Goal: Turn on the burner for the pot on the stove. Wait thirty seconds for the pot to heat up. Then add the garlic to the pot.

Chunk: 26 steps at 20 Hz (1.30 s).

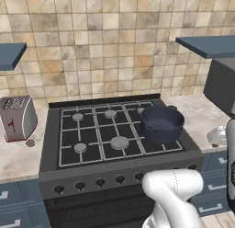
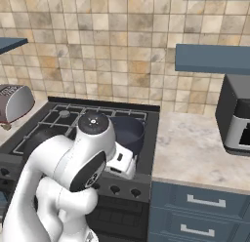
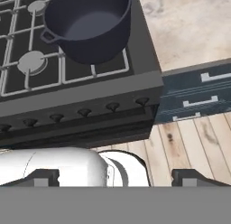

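A: What is around the stove (image 1: 114,135)?

B: A silver toaster (image 1: 17,117) with a red lever sits on the tabletop (image 1: 18,160) at the left of the left base view. A tiny brown lump, the garlic (image 1: 30,142), lies just below the toaster, near the stove's left edge. At the right edge of the right base view there is a dark box-like machine (image 2: 237,120) on the tabletop, under a blue shelf (image 2: 212,58).

A: And where is the pot (image 1: 161,124)?

B: It stands on the right side of the stove, at the middle right of the left base view. In the hand view the pot (image 3: 88,24) is at the top, and it looks empty. A row of dark knobs (image 3: 83,113) runs below it along the stove's front.

A: Is anything in the way?

B: In the right base view the big white arm (image 2: 73,172) covers the front of the stove and part of the pot. The garlic is far from the pot, across the whole stove.

A: What about the gripper (image 3: 115,175)?

B: Its two dark fingertips (image 3: 43,177) stand wide apart at the bottom of the hand view. Nothing is between them. It grips nothing and touches nothing, and it looks down at the wood floor (image 3: 194,146) and the blue drawers (image 3: 198,94).
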{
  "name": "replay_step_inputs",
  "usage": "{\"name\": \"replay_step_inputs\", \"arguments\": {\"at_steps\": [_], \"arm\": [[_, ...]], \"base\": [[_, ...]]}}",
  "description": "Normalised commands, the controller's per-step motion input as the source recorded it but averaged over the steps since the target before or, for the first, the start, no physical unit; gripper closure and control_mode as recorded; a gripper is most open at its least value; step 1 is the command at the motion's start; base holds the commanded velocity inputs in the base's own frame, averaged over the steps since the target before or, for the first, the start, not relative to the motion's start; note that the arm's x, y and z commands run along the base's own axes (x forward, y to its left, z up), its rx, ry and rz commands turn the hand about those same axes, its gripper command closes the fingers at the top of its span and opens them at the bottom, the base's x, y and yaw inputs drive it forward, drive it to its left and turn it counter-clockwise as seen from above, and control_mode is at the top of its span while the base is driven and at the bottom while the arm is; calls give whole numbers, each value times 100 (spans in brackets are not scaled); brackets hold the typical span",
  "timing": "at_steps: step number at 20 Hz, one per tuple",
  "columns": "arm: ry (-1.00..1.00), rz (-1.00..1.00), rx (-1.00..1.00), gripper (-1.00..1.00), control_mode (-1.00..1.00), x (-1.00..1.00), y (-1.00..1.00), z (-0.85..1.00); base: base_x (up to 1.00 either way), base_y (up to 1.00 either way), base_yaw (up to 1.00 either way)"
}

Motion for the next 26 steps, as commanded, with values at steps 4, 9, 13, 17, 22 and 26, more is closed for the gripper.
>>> {"name": "replay_step_inputs", "arguments": {"at_steps": [4,9,13,17,22,26], "arm": [[-4,3,3,-100,-100,-54,-54,-50],[-26,11,0,-100,-100,-89,-48,-40],[-44,16,-10,-100,-100,-86,-7,-78],[-25,17,-10,-100,-100,-42,-14,-67],[-20,13,0,-100,-100,-21,-16,-62],[-21,8,0,-100,-100,-3,-13,-46]], "base": [[0,0,0],[0,0,0],[0,0,0],[0,0,0],[0,0,0],[0,0,0]]}}
